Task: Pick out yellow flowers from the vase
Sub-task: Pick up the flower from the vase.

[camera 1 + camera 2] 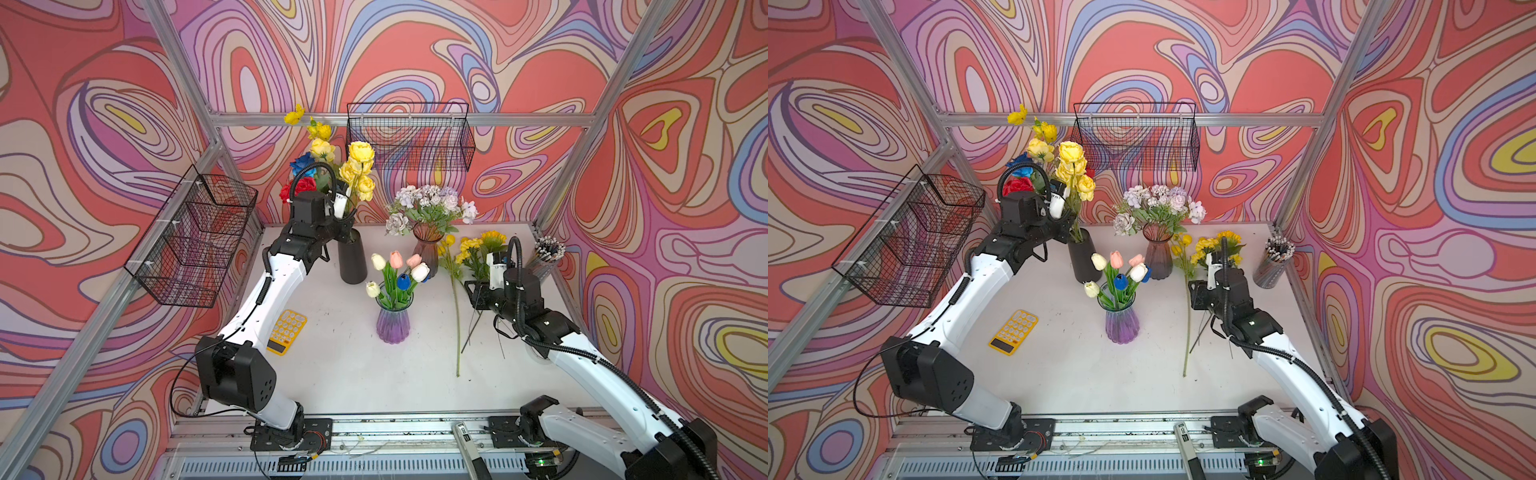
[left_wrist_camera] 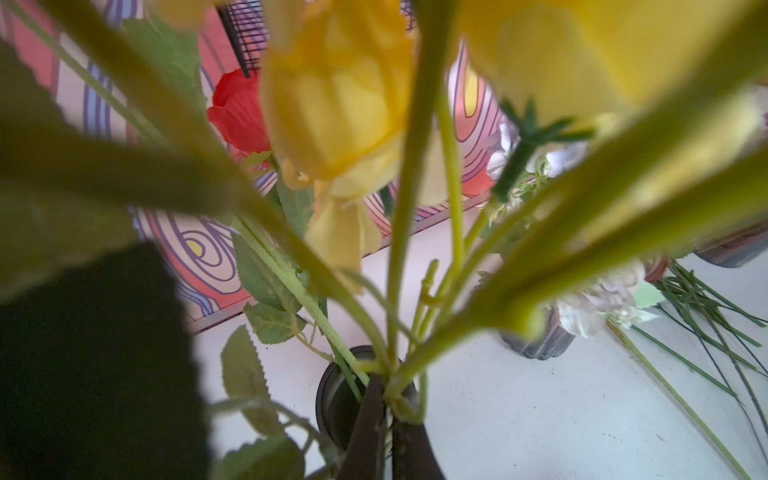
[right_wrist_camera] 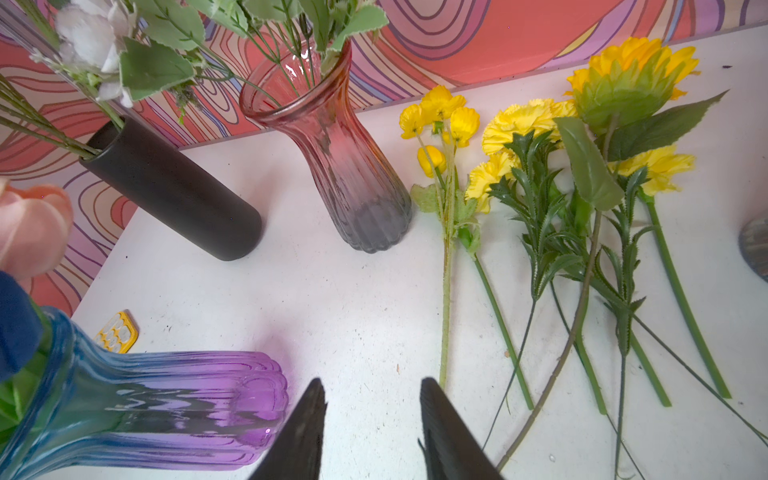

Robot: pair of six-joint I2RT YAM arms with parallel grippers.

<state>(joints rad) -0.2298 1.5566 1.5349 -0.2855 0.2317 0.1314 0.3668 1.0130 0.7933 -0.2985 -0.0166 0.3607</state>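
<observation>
Partly done. Picked yellow flowers (image 3: 519,124) (frilly pom-poms, a sunflower, small blossoms, plastic green stems) lie flat on the white matte table (image 3: 332,299) beside the right arm. Remaining: yellow fabric roses (image 1: 360,153) and thin-stemmed yellow blossoms (image 1: 320,132) in the matte black cylinder vase (image 1: 352,262). The left gripper (image 2: 390,415) is pinched on the rose stems at the vase mouth. The right gripper (image 3: 372,390) has its jaws apart and is empty.

three vases (image 1: 352,262), two wire baskets (image 1: 409,133)
</observation>
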